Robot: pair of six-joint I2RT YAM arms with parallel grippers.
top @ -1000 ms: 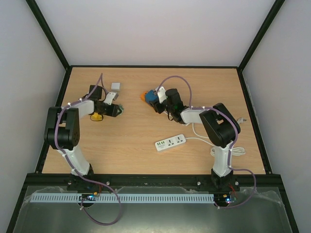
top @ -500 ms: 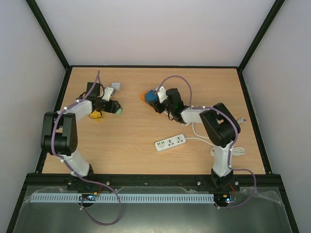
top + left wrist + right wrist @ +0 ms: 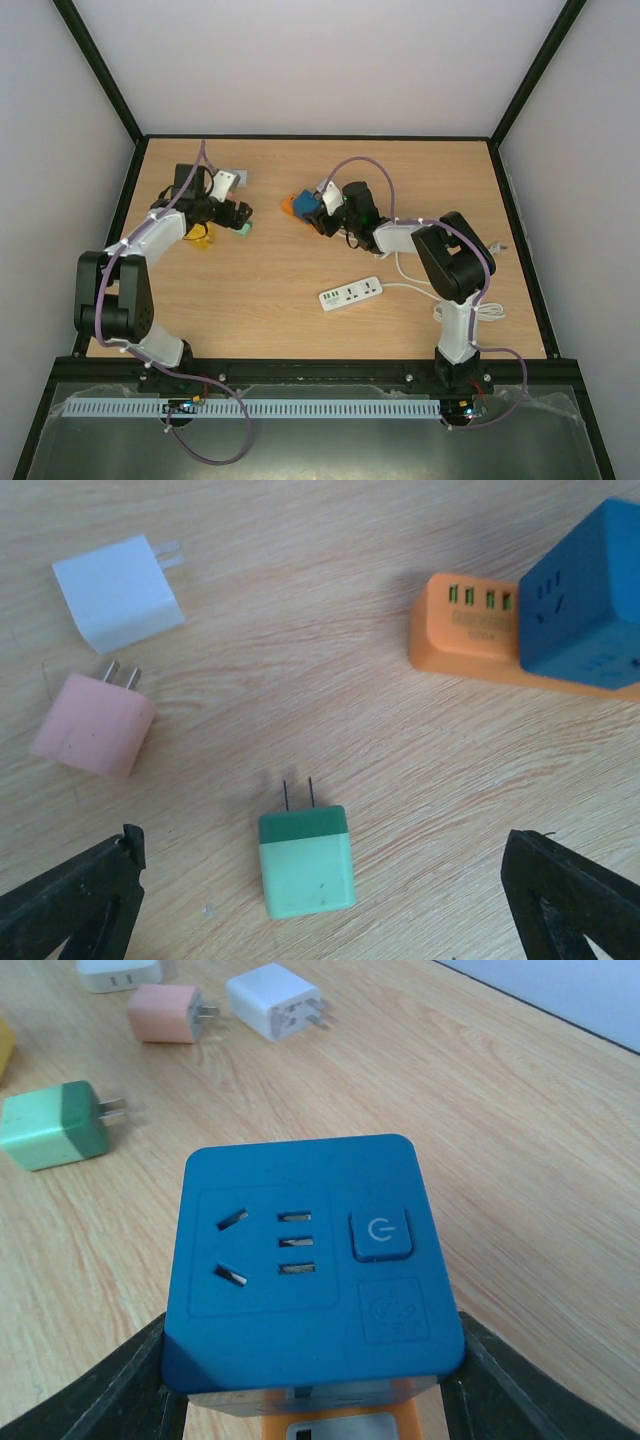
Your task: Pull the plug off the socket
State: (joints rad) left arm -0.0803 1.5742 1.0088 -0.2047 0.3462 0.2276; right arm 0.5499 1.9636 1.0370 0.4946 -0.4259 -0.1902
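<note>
We count three loose plugs: one white plug (image 3: 118, 592), one pink plug (image 3: 93, 725), one green plug (image 3: 305, 860). We also count one white two-slot block (image 3: 118, 972), one blue cube socket (image 3: 310, 1260), one orange base (image 3: 465, 630) and one white power strip (image 3: 352, 293).

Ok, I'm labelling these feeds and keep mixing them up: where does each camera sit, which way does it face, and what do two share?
Top external: above and behind the bases, looking down on the table; both arms show whole.
Left wrist: looks down past its open left gripper at the green plug; fingertips at the bottom corners.
Right wrist: looks forward over the blue socket cube, right gripper flanking it.
Shared: both wrist views show the green plug and the cube.
</note>
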